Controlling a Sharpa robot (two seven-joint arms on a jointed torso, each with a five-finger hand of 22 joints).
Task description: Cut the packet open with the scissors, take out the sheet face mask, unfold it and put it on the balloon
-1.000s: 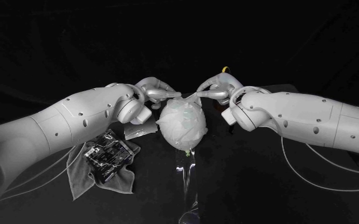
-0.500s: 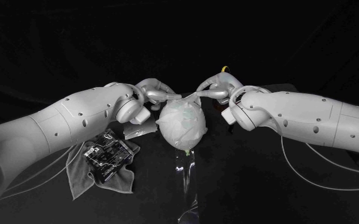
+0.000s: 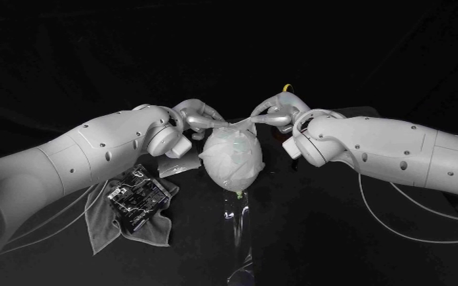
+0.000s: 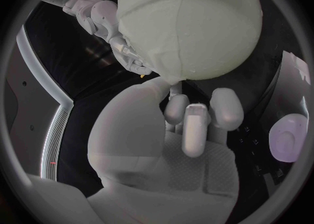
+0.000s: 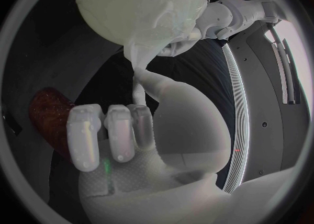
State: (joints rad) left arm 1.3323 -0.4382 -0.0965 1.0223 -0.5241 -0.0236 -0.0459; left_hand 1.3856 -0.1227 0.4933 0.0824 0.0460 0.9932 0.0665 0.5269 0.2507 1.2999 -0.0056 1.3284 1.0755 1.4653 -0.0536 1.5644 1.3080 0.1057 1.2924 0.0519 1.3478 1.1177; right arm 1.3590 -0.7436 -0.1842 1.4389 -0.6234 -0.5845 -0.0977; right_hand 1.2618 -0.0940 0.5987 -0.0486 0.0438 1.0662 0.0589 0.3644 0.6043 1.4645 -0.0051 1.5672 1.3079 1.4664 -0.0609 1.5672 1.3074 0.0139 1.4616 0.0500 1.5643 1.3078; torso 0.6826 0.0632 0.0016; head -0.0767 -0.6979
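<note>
Black desk [image 3: 363,233]: white sheet face mask [image 3: 222,167] covers pale balloon [image 3: 237,147] at centre. Left hand [image 3: 196,115] and right hand [image 3: 276,114] each pinch the mask's upper edge, clearest from the wrists. Head view adds glossy packet [image 3: 138,192] on grey cloth [image 3: 105,223].

One balloon [image 3: 237,189], one sheet mask [image 3: 230,150], one packet [image 3: 139,193], one grey cloth [image 3: 103,225] and two hands, the left hand [image 3: 198,117] and the right hand [image 3: 274,114], are counted.

Dim and dark all round; wrist views warp toward their rims.

No legible text, markings on the packet [image 3: 141,193] too small to read
</note>
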